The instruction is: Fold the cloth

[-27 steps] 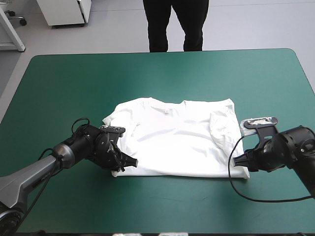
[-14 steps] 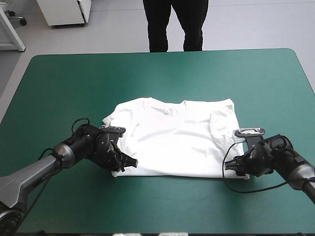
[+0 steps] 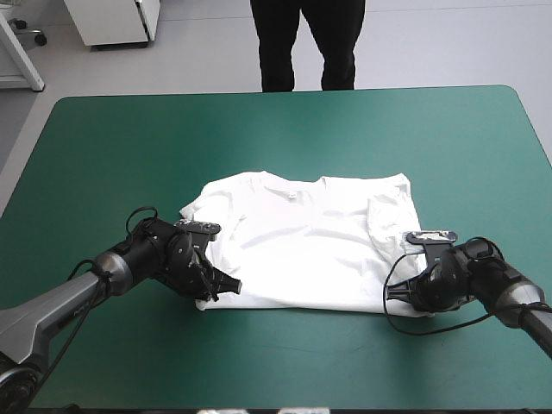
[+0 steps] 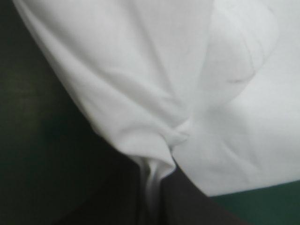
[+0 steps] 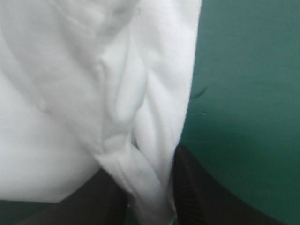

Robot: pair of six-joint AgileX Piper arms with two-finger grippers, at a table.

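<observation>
Left fingers (image 4: pixel 187 208) are clamped on the near left corner of the T-shirt (image 3: pixel 302 250); right fingers (image 5: pixel 201 201) are closing on its near right corner. It lies spread flat mid-tabletop (image 3: pixel 129 138), collar toward the far edge, on the teal-green surface.

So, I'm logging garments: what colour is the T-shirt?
Plain white; the T-shirt shows best in the high view.

White, seemingly plain T-shirt (image 3: pixel 304 248); teal-green cover (image 3: pixel 276 138)

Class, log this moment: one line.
white short-sleeved T-shirt spread flat; black-fingered left gripper shut on near-left corner; black-fingered right gripper closing on near-right corner
</observation>
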